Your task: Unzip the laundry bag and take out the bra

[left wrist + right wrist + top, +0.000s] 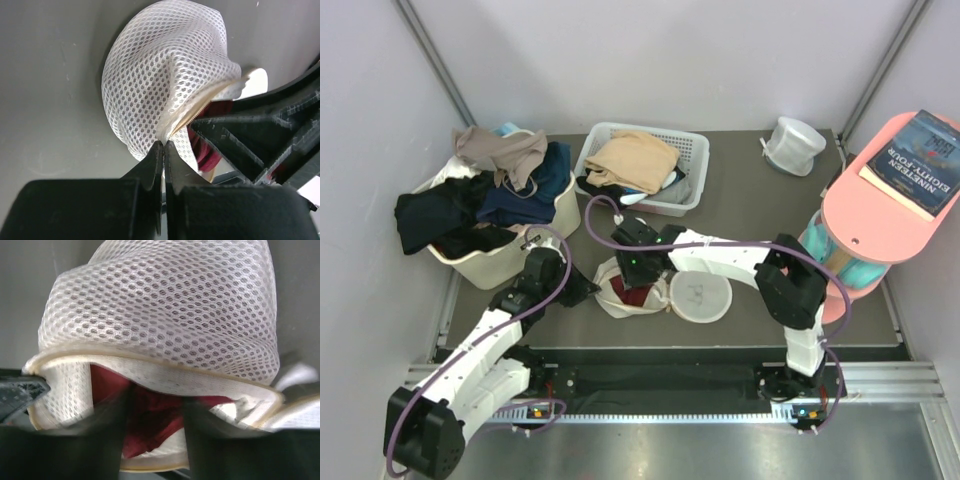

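Observation:
The laundry bag (620, 298) lies unzipped in the middle of the table, its pale mesh dome (165, 75) folded back from the round white base (700, 297). A dark red bra (640, 295) shows inside the opening (150, 415). My left gripper (163, 145) is shut on the bag's zipper edge at its left side. My right gripper (152, 405) is open, its two blurred fingers (112, 425) reaching into the opening on either side of the red bra. Whether they touch it I cannot tell.
A cream tub (505, 255) of dark clothes stands at the back left. A white basket (690, 150) with tan garments sits behind the bag. A whiter round pouch (793, 143) is at the back right, beside a pink shelf (880, 210) bearing a book (917, 160).

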Robot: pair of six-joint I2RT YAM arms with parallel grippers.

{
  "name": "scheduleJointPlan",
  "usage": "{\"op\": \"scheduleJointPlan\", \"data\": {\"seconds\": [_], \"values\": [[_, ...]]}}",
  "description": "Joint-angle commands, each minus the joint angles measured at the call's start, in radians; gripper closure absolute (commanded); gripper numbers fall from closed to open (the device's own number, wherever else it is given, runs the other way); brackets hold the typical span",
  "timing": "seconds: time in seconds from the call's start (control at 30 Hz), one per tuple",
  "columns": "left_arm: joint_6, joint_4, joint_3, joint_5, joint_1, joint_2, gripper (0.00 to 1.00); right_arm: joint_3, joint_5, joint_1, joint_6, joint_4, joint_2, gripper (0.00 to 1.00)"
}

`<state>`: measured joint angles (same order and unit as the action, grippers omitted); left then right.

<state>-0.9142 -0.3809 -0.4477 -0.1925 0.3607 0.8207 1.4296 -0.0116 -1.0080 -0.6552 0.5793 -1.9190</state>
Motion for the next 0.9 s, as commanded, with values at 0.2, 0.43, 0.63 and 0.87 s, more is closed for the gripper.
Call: {"op": "scheduleJointPlan", "data": {"seconds": [0.2,0.43,0.63,0.87], "values": [[0.024,-0.019,-0.016,0.056,-0.005,-0.040,1.00,-0.035,-0.024,0.086,-0.049,-0.072,0.110,1.00],[0.029,-0.066,-0.031,0.137,-0.003,-0.068,1.00,-0.152,0.027,0.187,-0.037,-0.087,0.282,1.00],[0.035,0.057,-0.054,0.062,-0.003,0.033,1.00,-0.163,0.252,0.177,0.049,-0.139,0.328,1.00],[0.015,0.149,-0.204,0.054,-0.003,0.241,1.00,-0.006,0.352,0.103,0.221,0.074,0.317,1.00]]}}
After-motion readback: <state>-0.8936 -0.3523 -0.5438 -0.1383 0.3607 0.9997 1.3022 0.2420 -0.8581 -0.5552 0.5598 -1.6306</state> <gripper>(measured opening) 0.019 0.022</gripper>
